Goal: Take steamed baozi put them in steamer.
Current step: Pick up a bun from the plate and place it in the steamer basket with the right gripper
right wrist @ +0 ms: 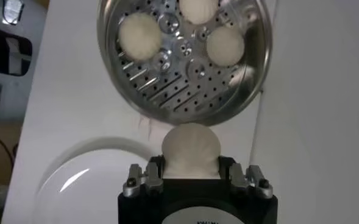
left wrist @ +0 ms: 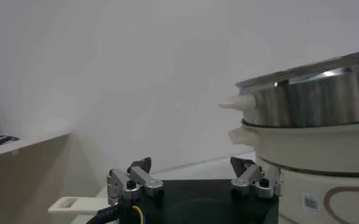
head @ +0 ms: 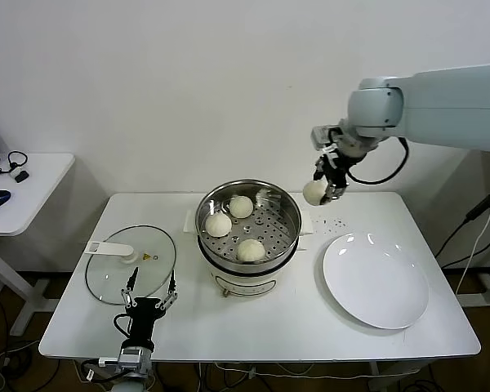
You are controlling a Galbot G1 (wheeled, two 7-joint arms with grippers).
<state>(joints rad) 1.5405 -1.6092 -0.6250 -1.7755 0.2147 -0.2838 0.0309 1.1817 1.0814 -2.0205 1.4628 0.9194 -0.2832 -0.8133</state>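
The steamer stands mid-table, a shiny steel pot on a white base, also visible from above in the right wrist view. Three steamed baozi lie on its perforated tray. My right gripper hangs in the air just right of the steamer's rim, shut on a fourth cream-white baozi, which sits squeezed between the fingers. My left gripper rests open at the table's front left, beside the steamer's base, with nothing between its fingertips.
A flat glass lid with a white handle lies at the left of the table. A round white plate sits at the right. A side table with a mouse and cables stands off to the left.
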